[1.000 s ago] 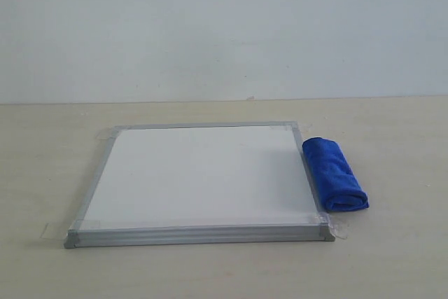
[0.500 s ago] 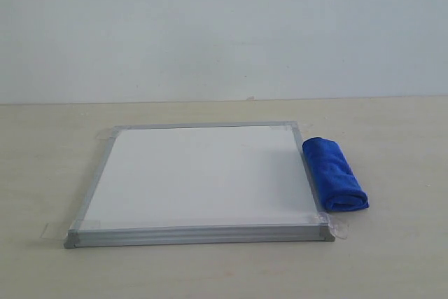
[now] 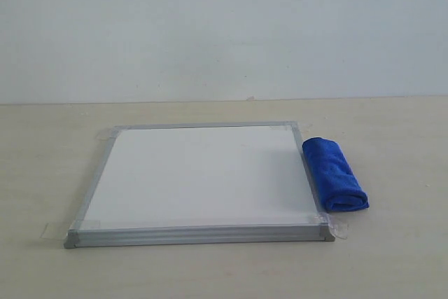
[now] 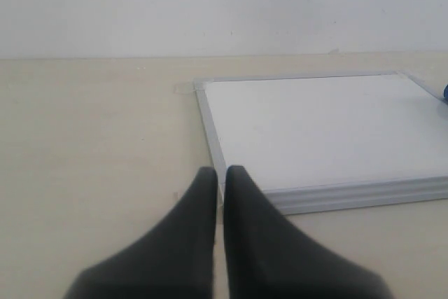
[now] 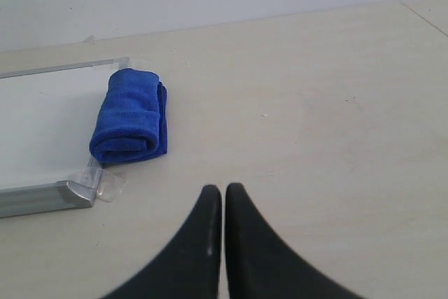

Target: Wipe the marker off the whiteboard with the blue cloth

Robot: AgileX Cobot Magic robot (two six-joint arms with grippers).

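Note:
The whiteboard (image 3: 199, 176) lies flat in the middle of the table, its silver frame taped at the corners; it also shows in the left wrist view (image 4: 322, 134) and the right wrist view (image 5: 38, 124). No red marker strokes are visible on it in any view. The blue cloth (image 3: 334, 174), rolled up, rests on the table against the board's right edge (image 5: 131, 115). My left gripper (image 4: 220, 173) is shut and empty near the board's front left corner. Shut and empty too, my right gripper (image 5: 223, 190) hovers over bare table to the right of the cloth. Neither gripper appears in the exterior view.
The beige table (image 3: 392, 257) stretches around the board. A pale wall (image 3: 224, 26) stands behind it. Clear tape tabs (image 3: 341, 226) stick out at the board's corners.

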